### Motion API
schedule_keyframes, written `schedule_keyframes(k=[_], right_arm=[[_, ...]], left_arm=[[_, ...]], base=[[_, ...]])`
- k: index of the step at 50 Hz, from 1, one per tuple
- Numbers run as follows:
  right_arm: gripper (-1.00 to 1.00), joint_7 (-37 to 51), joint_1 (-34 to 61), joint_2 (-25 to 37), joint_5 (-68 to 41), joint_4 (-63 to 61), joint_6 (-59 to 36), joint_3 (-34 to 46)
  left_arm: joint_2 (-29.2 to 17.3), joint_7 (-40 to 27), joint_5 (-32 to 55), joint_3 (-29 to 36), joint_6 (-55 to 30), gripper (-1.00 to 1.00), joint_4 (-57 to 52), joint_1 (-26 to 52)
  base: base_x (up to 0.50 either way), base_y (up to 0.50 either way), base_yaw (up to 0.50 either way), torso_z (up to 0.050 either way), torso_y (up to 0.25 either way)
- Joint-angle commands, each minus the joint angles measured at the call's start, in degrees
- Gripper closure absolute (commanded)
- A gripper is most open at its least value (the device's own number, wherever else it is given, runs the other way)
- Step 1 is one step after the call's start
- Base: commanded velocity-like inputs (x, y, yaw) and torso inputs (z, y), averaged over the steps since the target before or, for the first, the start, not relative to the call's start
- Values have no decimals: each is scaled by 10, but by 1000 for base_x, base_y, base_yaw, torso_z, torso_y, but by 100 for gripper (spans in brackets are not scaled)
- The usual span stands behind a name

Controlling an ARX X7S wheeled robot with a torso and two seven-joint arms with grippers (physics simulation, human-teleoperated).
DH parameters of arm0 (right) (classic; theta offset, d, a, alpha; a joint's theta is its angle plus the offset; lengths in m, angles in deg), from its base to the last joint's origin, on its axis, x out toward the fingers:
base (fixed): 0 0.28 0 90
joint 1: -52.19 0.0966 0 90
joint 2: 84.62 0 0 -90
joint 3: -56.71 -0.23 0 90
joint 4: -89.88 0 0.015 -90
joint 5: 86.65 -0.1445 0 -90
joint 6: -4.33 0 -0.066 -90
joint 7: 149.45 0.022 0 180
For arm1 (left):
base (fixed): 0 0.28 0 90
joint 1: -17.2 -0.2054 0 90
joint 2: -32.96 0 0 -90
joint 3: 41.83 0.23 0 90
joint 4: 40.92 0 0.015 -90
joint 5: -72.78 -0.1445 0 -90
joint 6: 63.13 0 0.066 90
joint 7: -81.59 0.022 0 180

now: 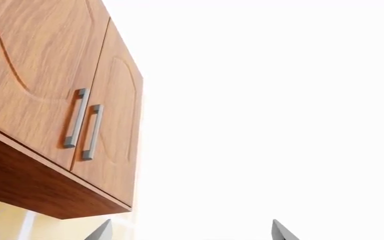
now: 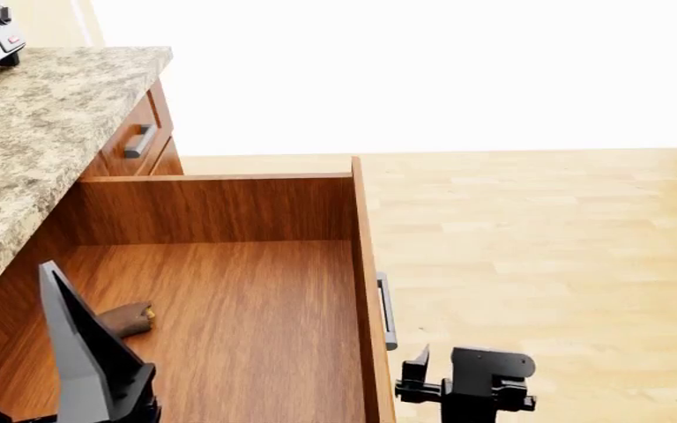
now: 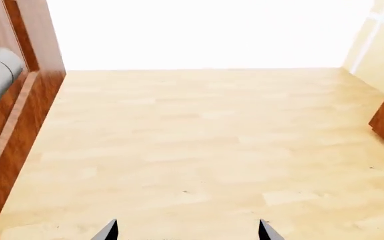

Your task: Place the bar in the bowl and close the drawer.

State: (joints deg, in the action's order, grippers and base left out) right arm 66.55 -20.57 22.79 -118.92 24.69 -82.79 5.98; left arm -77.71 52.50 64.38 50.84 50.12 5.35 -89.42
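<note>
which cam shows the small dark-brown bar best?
Head view: the small dark-brown bar lies on the open wooden drawer's floor, partly hidden by the left gripper. Neither wrist view shows it: left sees wall cabinets, right sees floor.

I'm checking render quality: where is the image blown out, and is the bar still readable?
Head view: the background above the floor is pure white; the bar stays readable in the drawer, partly behind the left claw. Left and right wrist views: large blown-out white areas; no bar in view.

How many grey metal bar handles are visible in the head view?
2: one on the open drawer's front, one on a closed drawer under the countertop. Others may be out of view.
</note>
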Motion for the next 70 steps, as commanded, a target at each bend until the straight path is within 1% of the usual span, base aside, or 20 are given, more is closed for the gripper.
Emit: schedule_keyframes(k=[1, 17, 37, 60, 66, 70], right_arm=[[-100, -21, 6, -8, 1, 0, -6, 16], [-100, -32, 9, -21, 6, 6, -8, 30], [-100, -40, 20, -33, 9, -22, -34, 54], [-100, -87, 50, -91, 10, -3, -43, 93], [-100, -121, 64, -133, 17, 58, -22, 110], [-100, -132, 72, -148, 18, 78, -18, 117]], left_arm=[[-1, -2, -1, 0, -1, -100, 0, -1], [-5, -7, 1, -5, -2, -100, -5, -6], [-8, -12, 2, -6, 3, -100, -1, -8], [-13, -21, 4, -18, 5, -100, -5, -18], [-15, -25, 4, -29, 6, -100, -11, -28], [-18, -28, 4, -41, 2, -100, -18, -36]], base=[[0, 0, 0, 0, 0], [0, 0, 0, 0, 0], [0, 0, 0, 0, 0], [0, 0, 0, 0, 0], [0, 0, 0, 0, 0], [0, 0, 0, 0, 0]])
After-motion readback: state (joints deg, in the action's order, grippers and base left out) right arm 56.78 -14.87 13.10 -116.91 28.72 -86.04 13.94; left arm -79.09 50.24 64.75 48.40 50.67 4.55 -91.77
